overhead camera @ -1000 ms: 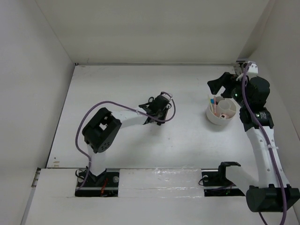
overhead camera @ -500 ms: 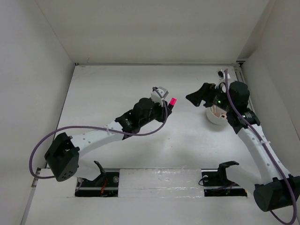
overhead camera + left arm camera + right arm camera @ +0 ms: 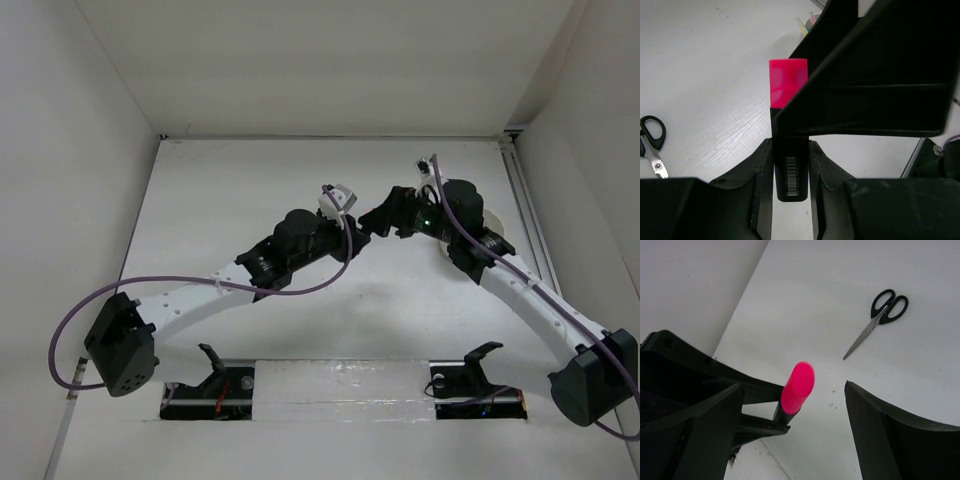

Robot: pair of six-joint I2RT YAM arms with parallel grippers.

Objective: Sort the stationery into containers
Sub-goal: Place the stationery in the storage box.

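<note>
Marker (image 3: 790,172), pink cap (image 3: 786,82) pointing outward, clamped low on black barrel by left gripper (image 3: 790,150), held above mid-table. Probably light, stiff plastic; smooth barrel likely slippery, cap could pull off, so best hold is barrel just under cap. Right gripper (image 3: 794,386) wide, fingers either side of cap, gaps showing. Tub (image 3: 494,230) near right edge of table, partly hidden behind right arm.

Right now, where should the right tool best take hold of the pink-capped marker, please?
Probably by the pink cap end of the marker, which projects free beyond the left tool clamping its barrel. Bring the right tool in from the cap side, fingers straddling it.
</note>
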